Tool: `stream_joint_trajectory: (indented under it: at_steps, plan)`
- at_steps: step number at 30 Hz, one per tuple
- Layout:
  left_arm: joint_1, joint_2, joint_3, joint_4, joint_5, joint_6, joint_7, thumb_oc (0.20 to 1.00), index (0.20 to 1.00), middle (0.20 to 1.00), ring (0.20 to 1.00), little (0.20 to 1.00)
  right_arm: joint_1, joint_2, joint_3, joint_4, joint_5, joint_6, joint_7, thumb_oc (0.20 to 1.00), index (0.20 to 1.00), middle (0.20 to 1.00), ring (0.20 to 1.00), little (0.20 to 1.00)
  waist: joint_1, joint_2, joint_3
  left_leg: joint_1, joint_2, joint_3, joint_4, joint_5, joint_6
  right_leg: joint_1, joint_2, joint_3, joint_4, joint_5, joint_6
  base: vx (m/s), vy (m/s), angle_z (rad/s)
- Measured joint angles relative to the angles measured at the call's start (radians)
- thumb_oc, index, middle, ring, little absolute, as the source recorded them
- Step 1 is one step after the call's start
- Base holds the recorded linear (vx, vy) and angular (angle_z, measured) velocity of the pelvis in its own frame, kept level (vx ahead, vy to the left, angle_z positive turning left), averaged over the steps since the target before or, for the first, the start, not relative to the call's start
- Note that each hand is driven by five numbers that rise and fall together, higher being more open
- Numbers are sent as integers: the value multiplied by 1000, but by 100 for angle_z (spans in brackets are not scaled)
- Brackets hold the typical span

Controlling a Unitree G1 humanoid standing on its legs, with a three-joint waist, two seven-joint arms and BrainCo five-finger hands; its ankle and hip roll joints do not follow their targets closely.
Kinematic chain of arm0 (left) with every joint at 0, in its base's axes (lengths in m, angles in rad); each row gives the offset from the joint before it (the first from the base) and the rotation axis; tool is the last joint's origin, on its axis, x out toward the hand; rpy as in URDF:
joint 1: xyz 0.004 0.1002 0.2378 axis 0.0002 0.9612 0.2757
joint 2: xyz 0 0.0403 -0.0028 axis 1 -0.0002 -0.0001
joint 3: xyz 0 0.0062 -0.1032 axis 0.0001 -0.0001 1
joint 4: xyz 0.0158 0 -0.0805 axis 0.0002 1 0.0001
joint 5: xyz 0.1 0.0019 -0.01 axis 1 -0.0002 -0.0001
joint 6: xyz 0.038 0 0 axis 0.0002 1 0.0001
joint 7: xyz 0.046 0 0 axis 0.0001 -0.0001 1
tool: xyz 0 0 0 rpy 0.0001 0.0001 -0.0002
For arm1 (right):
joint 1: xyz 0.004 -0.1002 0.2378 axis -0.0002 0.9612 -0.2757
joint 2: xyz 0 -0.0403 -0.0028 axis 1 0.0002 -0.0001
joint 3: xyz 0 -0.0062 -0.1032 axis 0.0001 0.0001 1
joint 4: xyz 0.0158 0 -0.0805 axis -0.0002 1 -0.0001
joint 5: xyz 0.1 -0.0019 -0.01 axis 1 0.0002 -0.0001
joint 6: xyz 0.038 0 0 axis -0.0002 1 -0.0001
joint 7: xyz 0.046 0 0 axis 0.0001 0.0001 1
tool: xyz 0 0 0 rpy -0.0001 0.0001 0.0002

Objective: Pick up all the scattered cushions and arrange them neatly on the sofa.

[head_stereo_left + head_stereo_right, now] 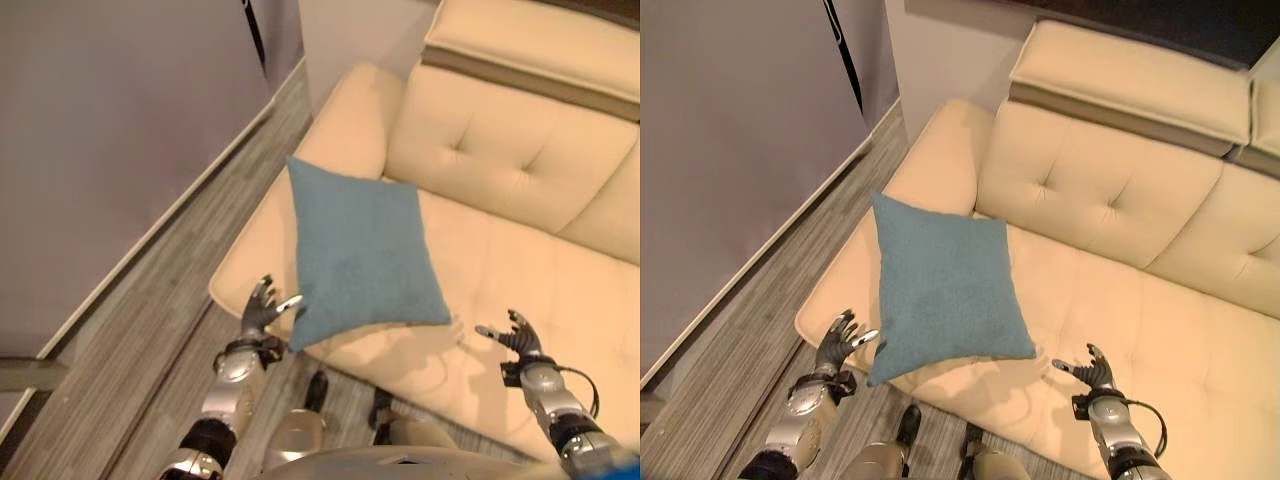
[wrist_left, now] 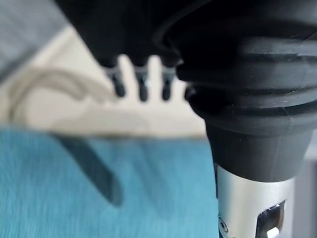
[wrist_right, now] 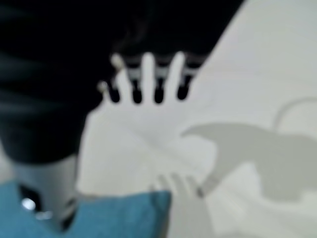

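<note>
A blue square cushion [image 1: 360, 250] sits over the left end of the cream sofa's seat [image 1: 520, 270], one corner past the front edge and a shadow on the seat below it. My left hand [image 1: 262, 310] is open with fingers spread, just beside the cushion's lower left edge and holding nothing. My right hand [image 1: 515, 335] is open too, over the seat and a little apart from the cushion's right corner. In the left wrist view the cushion [image 2: 74, 188] lies below the straight fingers [image 2: 142, 87]. The right wrist view catches a cushion corner [image 3: 114, 215].
The sofa's rounded left armrest [image 1: 350, 120] and tufted backrest [image 1: 500, 150] rise behind the cushion. A grey wall [image 1: 110, 150] with a pale skirting runs along the left, with a strip of wood-look floor [image 1: 150, 340] between it and the sofa.
</note>
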Motion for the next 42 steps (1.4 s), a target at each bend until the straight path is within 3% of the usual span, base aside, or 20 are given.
stream_joint_trajectory:
  at_steps: [11, 19, 26, 31, 34, 39, 42]
  plan:
    - [-160, 41, -88, -17, 10, -2, 16, 1000, 1000, 1000, 1000, 1000, -139, -10, 58, -1, 9, 1, -42, 1000, 1000, 1000, 1000, 1000, -31, 19, 47, -122, 0, 14, 0, 14, -4, -127, 3, 12, 1, 26, -19, -30, 1, -4]
    - [-248, 56, -116, 97, 13, -31, 46, 1000, 1000, 1000, 1000, 1000, -327, -47, 64, 20, 108, -1, -75, 1000, 1000, 1000, 1000, 1000, -25, 38, 68, -195, -5, 21, -1, 22, -2, -204, -6, 23, 1, 37, -20, -21, 5, -3]
    - [-266, 82, -114, 95, 50, -53, 45, 1000, 1000, 1000, 1000, 1000, -420, -113, 65, 12, 177, -19, -77, 1000, 1000, 1000, 1000, 1000, -8, 45, 87, -251, -7, 21, -1, 28, -3, -261, -9, 23, 1, 45, -21, 12, -32, 0]
    - [-274, 93, -114, 90, 50, -55, 37, 1000, 1000, 1000, 1000, 1000, -478, -164, 90, 30, 239, -25, -39, 1000, 1000, 1000, 1000, 1000, -1, 60, 98, -277, -11, 22, 0, 28, -3, -288, -13, 24, 1, 45, -21, 14, -44, -1]
    - [-302, 125, -118, 72, 48, -55, 20, 1000, 1000, 1000, 1000, 1000, -510, -181, 112, 31, 296, -26, -3, 1000, 1000, 1000, 1000, 1000, 7, 65, 99, -315, -16, 39, 0, 42, -23, -326, -19, 29, 2, 51, -28, 7, -50, -2]
    - [-379, 139, -126, 66, 29, -52, 8, 1000, 1000, 1000, 1000, 1000, -609, -197, 216, 29, 386, -30, 86, 1000, 1000, 1000, 1000, 1000, 30, 118, 128, -359, -19, 70, 1, 46, -23, -396, -24, 57, 30, 57, -33, 10, -42, -17]
    - [-414, 140, -125, 58, 29, -50, 11, 1000, 1000, 1000, 1000, 1000, -606, -183, 254, -14, 434, -28, 116, 1000, 1000, 1000, 1000, 1000, 28, 124, 130, -385, -19, 73, 1, 50, -23, -426, -23, 62, 35, 58, -34, 18, -27, -2]
